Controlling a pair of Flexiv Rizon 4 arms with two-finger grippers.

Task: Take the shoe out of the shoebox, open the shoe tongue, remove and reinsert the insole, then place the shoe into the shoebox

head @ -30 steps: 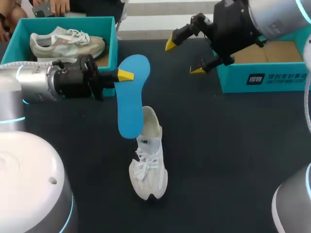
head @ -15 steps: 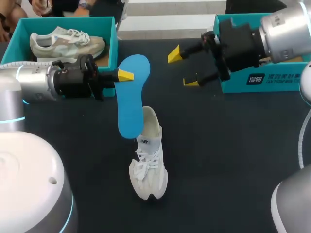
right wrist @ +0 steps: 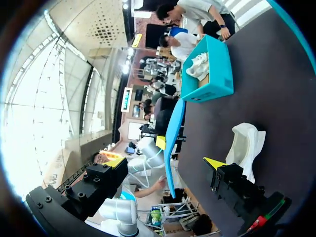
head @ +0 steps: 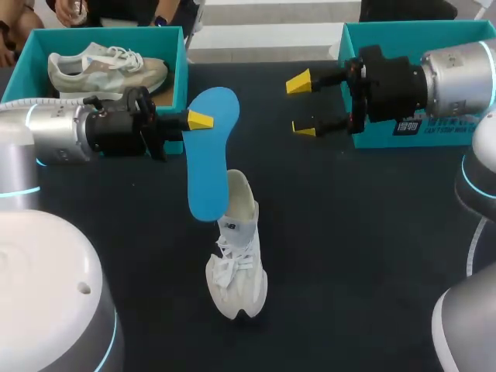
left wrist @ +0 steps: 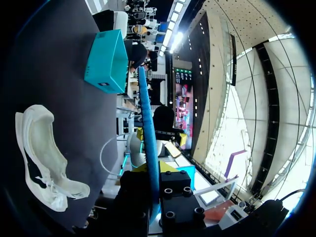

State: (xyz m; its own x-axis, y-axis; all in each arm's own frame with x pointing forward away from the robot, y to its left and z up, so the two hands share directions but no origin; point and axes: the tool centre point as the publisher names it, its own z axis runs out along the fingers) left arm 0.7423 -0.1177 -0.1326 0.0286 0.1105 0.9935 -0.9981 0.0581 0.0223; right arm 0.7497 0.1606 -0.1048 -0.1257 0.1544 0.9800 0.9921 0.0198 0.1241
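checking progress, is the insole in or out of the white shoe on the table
Out. The left tool holds the insole up in the air, and both wrist views show it clear of the shoe.

A dark, matte table (head: 372,256) fills the scene from near edge to far edge. At its far left corner sits an open teal box (head: 180,70) with tall walls. Inside it a grey and beige sneaker (head: 105,71) with white laces lies on its side, toe pointing right, heel toward the left wall. Brown cardboard shows on the box floor beside the toe.
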